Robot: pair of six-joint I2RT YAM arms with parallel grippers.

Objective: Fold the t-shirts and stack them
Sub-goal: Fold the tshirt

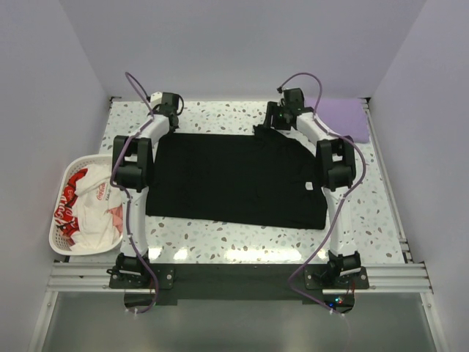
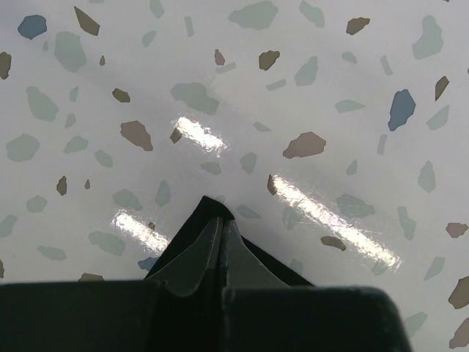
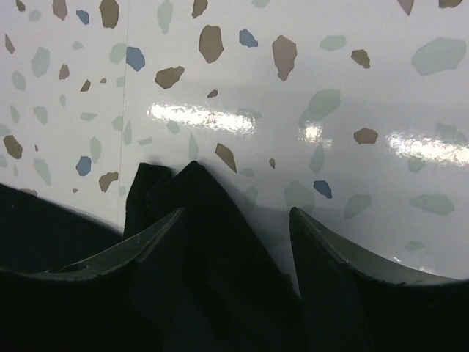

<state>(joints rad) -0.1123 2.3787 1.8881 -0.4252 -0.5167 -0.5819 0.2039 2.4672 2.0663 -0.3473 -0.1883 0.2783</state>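
Observation:
The black t-shirt (image 1: 234,180) lies spread flat in the middle of the table. My left gripper (image 1: 174,119) is at its far left corner, and in the left wrist view it (image 2: 222,222) is shut on that black corner (image 2: 211,208). My right gripper (image 1: 274,122) is at the far right corner, where the fabric is bunched. In the right wrist view it (image 3: 236,213) is open, with a peak of black fabric (image 3: 196,194) between its jaws. The lavender t-shirt (image 1: 338,117) lies folded at the back right. The white t-shirt with red lettering (image 1: 91,209) lies crumpled in the basket.
The white slotted plastic basket (image 1: 57,242) stands at the table's left edge. The speckled tabletop (image 1: 220,114) is walled at the back and sides. A metal rail (image 1: 234,275) with both arm bases runs along the near edge.

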